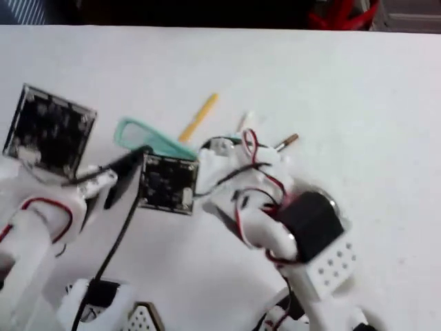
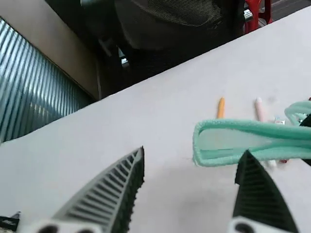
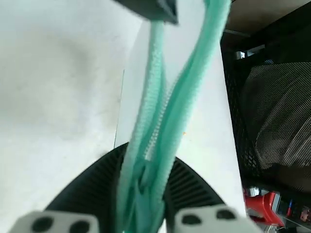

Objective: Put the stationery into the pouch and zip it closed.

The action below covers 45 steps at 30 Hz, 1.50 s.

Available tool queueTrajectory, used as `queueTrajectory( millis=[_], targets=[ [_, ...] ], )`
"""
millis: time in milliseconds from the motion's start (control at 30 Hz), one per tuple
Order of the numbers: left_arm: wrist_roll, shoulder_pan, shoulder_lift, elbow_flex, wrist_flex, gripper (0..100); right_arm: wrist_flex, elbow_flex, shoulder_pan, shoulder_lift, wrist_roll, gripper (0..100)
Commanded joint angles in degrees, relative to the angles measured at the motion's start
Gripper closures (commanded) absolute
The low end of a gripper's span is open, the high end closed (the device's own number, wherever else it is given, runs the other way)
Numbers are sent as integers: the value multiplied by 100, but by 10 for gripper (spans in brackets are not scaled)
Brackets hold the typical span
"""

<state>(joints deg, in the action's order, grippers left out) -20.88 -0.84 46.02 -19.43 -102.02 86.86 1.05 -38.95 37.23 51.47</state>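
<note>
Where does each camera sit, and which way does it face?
High view: fixed above, looking down on the table; both arms show.
Left wrist view: on that arm, facing across the table past the open left gripper.
Right wrist view: on that arm, facing the right gripper clamped on the pouch.
All share the pouch.

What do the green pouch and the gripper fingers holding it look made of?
The pouch looks like soft fabric: its mint edging shows a woven, ribbed texture and bends where the right gripper pinches it; its inner panel may be clear plastic. The fingers look like hard, matte black plastic with moulded ridges.
</note>
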Motion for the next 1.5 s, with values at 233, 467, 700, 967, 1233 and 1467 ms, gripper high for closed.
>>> queueTrajectory(
  millis=[233, 467, 700, 967, 1233, 1467],
  targets=[
    [-229, 382, 1833, 624, -9, 702, 356, -62, 154, 804, -387, 980],
    [-70, 382, 3143, 2189, 62, 702, 716, -44, 154, 989, -448, 980],
    [-782, 382, 4242, 3631, 53, 721, 971, -53, 154, 998, -492, 980],
    [-158, 409, 5209, 4141, 62, 758, 1007, -44, 119, 998, -457, 980],
    [554, 382, 5842, 4273, 598, 763, 1086, -35, 145, 998, -484, 980],
    [-114, 374, 5842, 5204, 923, 760, 1086, -35, 110, 998, -492, 980]
  ],
)
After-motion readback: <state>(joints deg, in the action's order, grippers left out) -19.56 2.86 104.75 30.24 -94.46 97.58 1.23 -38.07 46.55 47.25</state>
